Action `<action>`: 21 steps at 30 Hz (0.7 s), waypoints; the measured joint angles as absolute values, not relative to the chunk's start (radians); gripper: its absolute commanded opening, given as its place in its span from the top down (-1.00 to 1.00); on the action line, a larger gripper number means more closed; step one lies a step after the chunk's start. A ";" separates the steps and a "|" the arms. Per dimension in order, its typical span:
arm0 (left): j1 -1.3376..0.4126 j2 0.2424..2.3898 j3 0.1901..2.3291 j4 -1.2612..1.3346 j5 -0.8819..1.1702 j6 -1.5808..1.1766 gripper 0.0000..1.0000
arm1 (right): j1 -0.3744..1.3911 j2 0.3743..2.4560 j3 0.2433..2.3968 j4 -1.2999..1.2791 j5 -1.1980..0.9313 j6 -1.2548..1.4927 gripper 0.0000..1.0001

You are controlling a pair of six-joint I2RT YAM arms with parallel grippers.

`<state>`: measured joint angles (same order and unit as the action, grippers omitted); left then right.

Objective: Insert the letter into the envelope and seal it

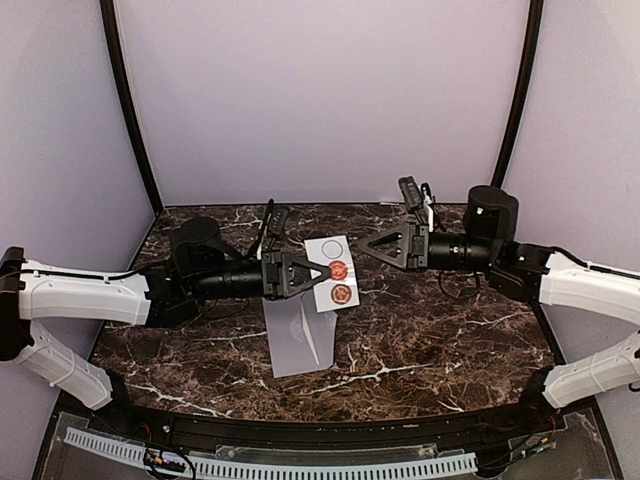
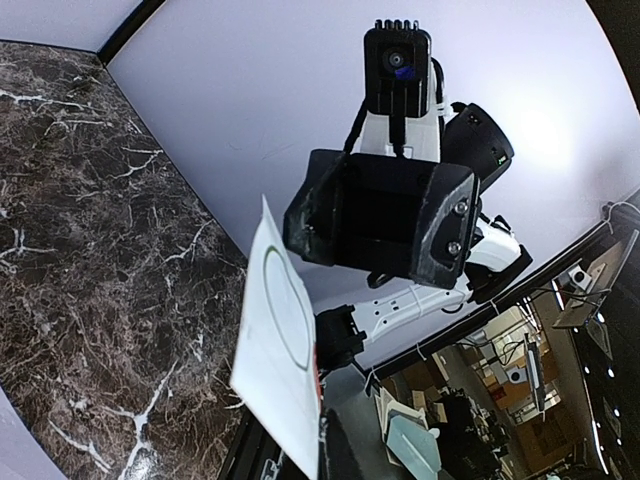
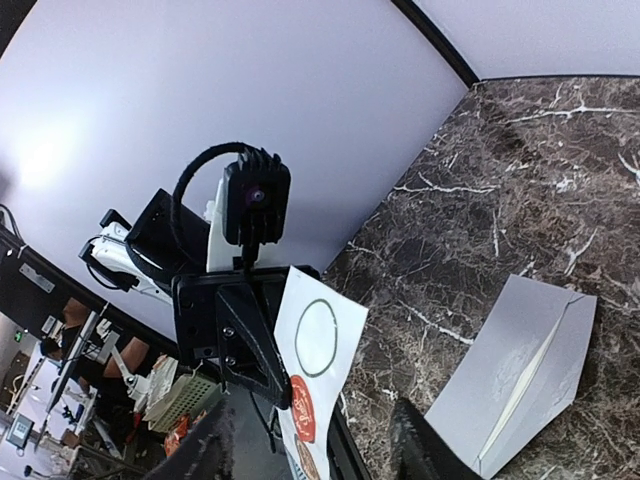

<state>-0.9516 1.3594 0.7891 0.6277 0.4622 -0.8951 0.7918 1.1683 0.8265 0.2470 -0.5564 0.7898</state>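
Place: a robot lab, to my eye.
Round me: lavender screens (image 1: 320, 90), marble table (image 1: 450, 340).
Past the screens: cluttered desks (image 2: 480, 385).

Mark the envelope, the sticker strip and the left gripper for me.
envelope (image 1: 297, 345), top view, middle of its body.
sticker strip (image 1: 338, 270), top view, its upper red seal.
left gripper (image 1: 320, 271), top view, closed fingertips on the strip.

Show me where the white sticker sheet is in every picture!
Top external: the sticker sheet is in the middle, pinched by the left end effector.
Left wrist: the sticker sheet is at the bottom middle, tilted and close up.
Right wrist: the sticker sheet is at the bottom middle, left of the envelope.
Shared landmark: the dark marble table.
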 measured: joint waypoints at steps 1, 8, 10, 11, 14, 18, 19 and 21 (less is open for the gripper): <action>-0.952 1.359 0.786 0.628 0.461 -0.897 1.00 | 0.792 1.158 0.839 0.218 -0.543 0.775 0.16; -0.952 1.359 0.781 0.622 0.463 -0.898 1.00 | 0.826 1.152 0.902 0.095 -0.535 0.684 0.24; -0.952 1.359 0.781 0.616 0.464 -0.898 1.00 | 0.841 1.156 0.911 0.086 -0.555 0.669 0.24; -0.952 1.359 0.781 0.612 0.468 -0.898 1.00 | 0.847 1.161 0.915 0.082 -0.565 0.664 0.24; -0.952 1.359 0.781 0.608 0.480 -0.898 1.00 | 0.860 1.188 0.933 0.071 -0.586 0.648 0.23; -0.952 1.359 0.781 0.604 0.506 -0.897 1.00 | 0.870 1.233 0.943 0.055 -0.591 0.628 0.23; -0.952 1.359 0.781 0.604 0.514 -0.897 1.00 | 0.871 1.240 0.943 0.050 -0.591 0.625 0.22; -0.952 1.359 0.781 0.604 0.525 -0.896 1.00 | 0.871 1.250 0.943 0.046 -0.591 0.621 0.22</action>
<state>-0.9516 1.3590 0.7807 0.6041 0.5247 -0.8963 0.8707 1.2499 0.9432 0.0463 -0.5915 0.6209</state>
